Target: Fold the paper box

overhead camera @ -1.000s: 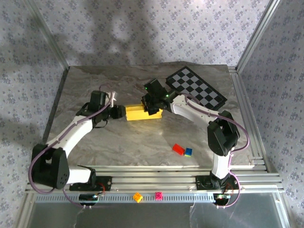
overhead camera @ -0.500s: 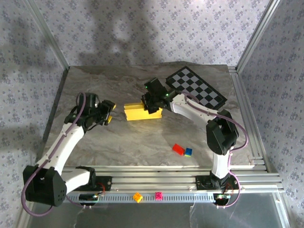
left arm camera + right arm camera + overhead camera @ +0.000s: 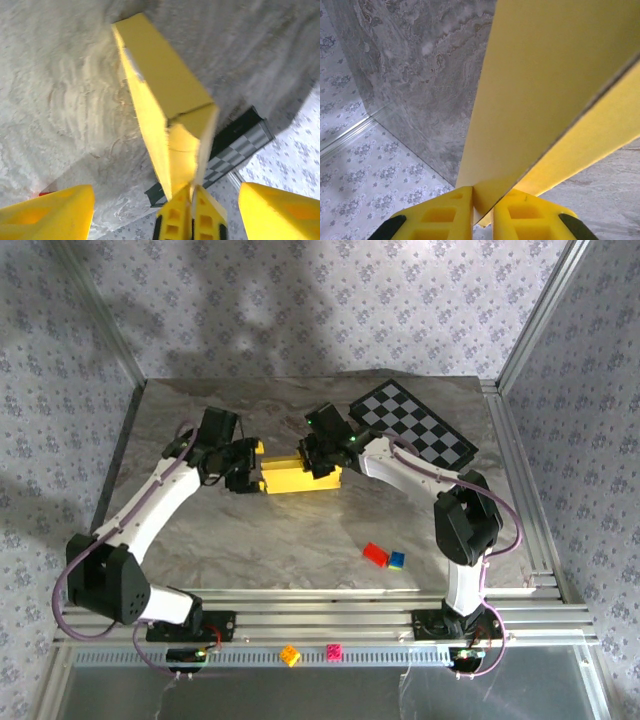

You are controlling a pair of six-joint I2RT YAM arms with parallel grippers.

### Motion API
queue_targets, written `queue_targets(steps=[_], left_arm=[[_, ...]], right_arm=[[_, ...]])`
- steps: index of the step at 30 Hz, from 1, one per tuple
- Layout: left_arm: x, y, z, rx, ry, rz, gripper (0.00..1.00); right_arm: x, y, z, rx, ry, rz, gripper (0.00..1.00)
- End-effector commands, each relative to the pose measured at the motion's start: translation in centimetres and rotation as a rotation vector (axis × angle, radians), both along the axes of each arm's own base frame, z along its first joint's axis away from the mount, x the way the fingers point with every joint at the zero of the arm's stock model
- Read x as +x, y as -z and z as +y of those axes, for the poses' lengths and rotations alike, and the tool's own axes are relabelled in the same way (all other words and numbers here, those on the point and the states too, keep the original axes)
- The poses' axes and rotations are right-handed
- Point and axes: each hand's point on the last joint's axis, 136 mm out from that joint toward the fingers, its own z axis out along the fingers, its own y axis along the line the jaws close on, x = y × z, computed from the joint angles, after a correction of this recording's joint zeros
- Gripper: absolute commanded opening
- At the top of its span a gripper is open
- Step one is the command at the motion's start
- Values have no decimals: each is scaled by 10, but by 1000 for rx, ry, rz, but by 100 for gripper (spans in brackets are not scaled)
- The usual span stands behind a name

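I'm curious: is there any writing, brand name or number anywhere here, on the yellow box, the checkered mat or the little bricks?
No text can be read anywhere.
The paper box is plain yellow, with no print on it.
The checkerboard mat carries only dark and grey squares.
The red brick and blue brick are too small to show any marking.

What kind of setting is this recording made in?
Most likely a lab robot test cell, not a home: an aluminium extrusion frame bounds the marble-look table, printed backdrop panels wall it in, and a checkerboard mat lies near the paper box.
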Motion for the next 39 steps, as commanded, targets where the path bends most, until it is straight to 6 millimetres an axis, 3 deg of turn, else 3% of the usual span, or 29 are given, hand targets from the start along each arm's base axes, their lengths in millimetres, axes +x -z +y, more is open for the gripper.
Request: queue_targets(steps=[1,5,10,15,22,30,39], left_arm=[[-7,6,-4,-36,-106,129,77],[-8,21,-2,10,-112,200,76],[15,31,0,21,-153,179,75],[35,2,1,52,-144,96,77],[28,-27,9,66,-165,63,76],[41,-4,-10,74,-64,164,78],[60,39,-21,111,-16,256,82]], right_arm=[[-4,33,-17,-87,3,67,17],[-5,36,-17,-82,-2,72,16],[-7,36,-20,-82,-1,77,16],[-5,37,-21,-79,2,77,16],[-5,36,-23,-74,4,78,16],[-5,36,-21,-69,0,75,16],[-5,37,-21,-62,-2,74,16]])
